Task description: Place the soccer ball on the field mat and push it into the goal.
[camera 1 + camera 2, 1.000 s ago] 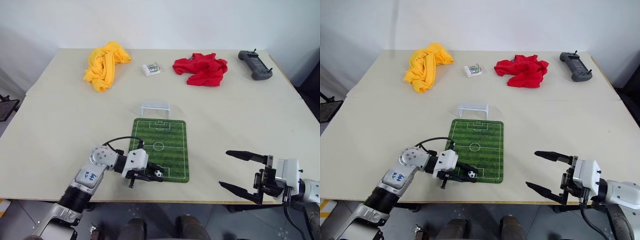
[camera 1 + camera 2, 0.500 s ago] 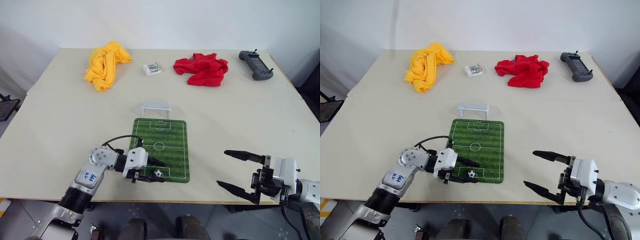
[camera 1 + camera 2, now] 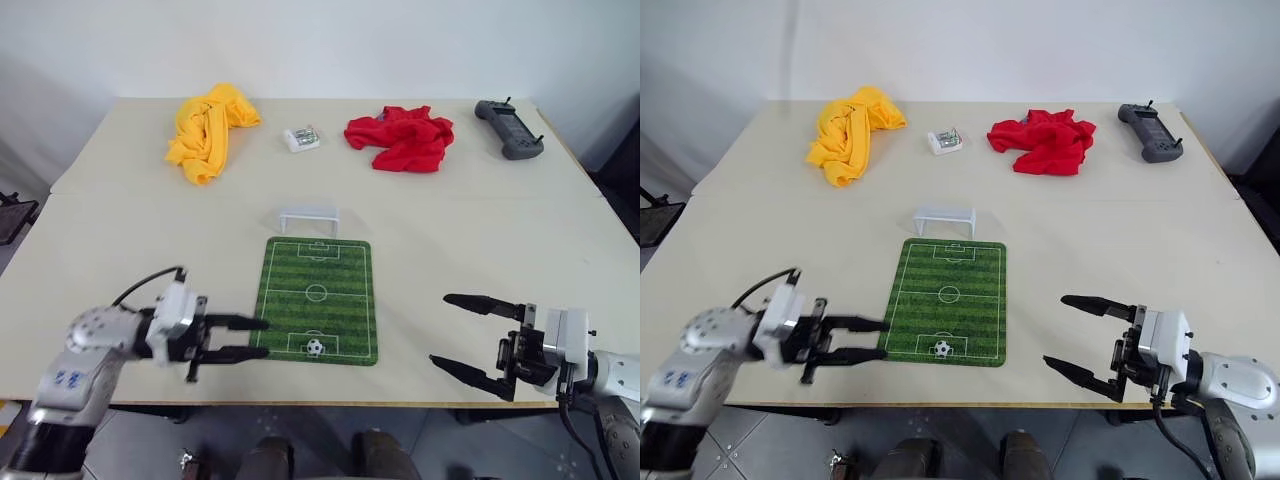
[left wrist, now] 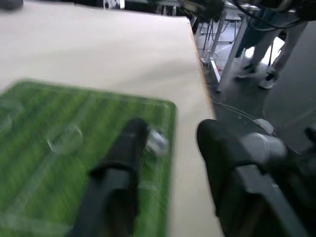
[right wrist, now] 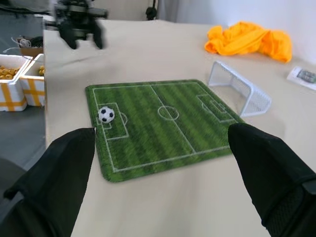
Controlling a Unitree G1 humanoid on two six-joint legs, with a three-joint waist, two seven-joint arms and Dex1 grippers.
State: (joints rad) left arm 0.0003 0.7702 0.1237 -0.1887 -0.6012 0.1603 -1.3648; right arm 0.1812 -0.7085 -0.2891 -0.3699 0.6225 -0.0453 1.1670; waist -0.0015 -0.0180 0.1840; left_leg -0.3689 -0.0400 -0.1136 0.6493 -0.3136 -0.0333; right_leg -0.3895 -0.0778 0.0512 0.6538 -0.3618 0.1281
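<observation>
Left pincer (image 3: pixel 255 338), a little open and empty, sits just beside the flat green striped field mat (image 3: pixel 318 300); the tiny white-and-black soccer ball (image 3: pixel 314 347) lies nearest it, the small pale plastic goal (image 3: pixel 309 217) straight beyond the mat's far end.

A: L arm? 
B: Reaches in from the left, left tool (image 3: pixel 254 338) level, pointing right, fingers slightly parted, empty.
A: R arm? 
B: Low at the near right, right tool (image 3: pixel 453 332) pointing left, fingers spread wide, empty.

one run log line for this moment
ball: soccer ball on field mat, free | goal: beyond far end | left gripper: beside mat | right gripper: open
</observation>
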